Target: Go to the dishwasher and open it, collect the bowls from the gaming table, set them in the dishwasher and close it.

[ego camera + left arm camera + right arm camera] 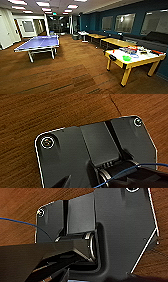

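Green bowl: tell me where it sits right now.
In the head view the green bowl lies on the gaming table at the right of the room, near its front edge, with mixed clutter just behind it.

Brown wood-look floor [75,72], blue ping-pong table [38,43], teal wall [140,10], ceiling lights [42,3]

Gaming table [140,59] smooth white top on yellow wooden frame, green plastic bowl [127,58], wood-grain floor [70,72]
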